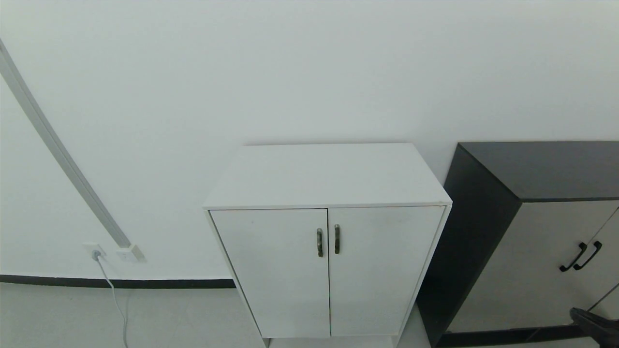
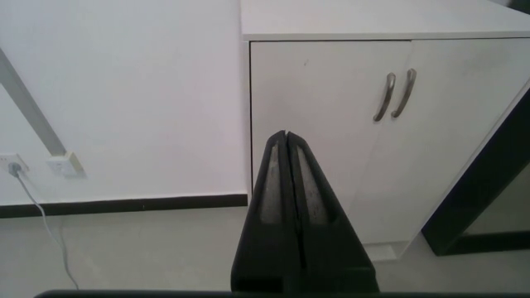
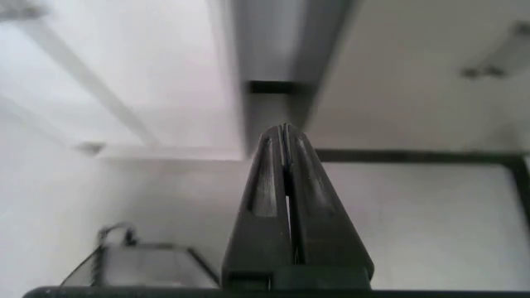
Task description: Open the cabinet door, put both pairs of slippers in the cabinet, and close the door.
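the white wooden cabinet [image 1: 271, 270] with two doors stands against the wall, both doors shut. its two grey metal handles [image 1: 319, 242] sit side by side in the middle. the left gripper [image 2: 286, 136] is closed tight and holds nothing. the right gripper [image 3: 286, 131] is closed tight too, and holds nothing. a black cabinet [image 1: 474, 232] stands just beside the white one at 3 o'clock, and a white wall plug [image 1: 96, 253] is at 9 o'clock.

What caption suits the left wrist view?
Shut black left gripper before a white two-door cabinet with closed doors and curved metal handles.
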`<state>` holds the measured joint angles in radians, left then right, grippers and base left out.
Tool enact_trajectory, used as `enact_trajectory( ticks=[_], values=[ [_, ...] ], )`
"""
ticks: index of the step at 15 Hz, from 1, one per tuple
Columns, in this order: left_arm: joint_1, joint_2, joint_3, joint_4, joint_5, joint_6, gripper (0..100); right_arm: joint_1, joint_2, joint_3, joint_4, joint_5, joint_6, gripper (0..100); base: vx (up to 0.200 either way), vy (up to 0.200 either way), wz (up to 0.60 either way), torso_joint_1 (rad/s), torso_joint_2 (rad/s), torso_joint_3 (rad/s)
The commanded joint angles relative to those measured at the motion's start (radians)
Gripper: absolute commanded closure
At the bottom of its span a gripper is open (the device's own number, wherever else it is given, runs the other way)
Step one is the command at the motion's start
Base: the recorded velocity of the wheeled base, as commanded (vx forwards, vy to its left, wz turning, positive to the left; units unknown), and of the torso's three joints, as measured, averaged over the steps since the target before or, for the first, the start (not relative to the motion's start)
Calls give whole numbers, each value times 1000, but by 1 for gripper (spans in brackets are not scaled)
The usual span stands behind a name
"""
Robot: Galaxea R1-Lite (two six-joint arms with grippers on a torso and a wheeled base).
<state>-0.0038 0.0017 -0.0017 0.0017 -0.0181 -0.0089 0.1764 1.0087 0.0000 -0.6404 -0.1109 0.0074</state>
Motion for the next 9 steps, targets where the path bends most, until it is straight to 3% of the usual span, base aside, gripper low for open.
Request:
enact_trajectory(
  ticks=[1,6,9],
  values=[
    [1,0,0,0,0,0,100,2,-87,0,44,48,-14,100,0,0,0,0,0,0],
    [-1,0,0,0,0,-3,100,8,-219,0,347,155,-58,100,0,0,0,0,0,0],
    [1,0,0,0,0,-5,100,9,-314,0,459,178,-63,100,0,0,0,0,0,0]
  ],
)
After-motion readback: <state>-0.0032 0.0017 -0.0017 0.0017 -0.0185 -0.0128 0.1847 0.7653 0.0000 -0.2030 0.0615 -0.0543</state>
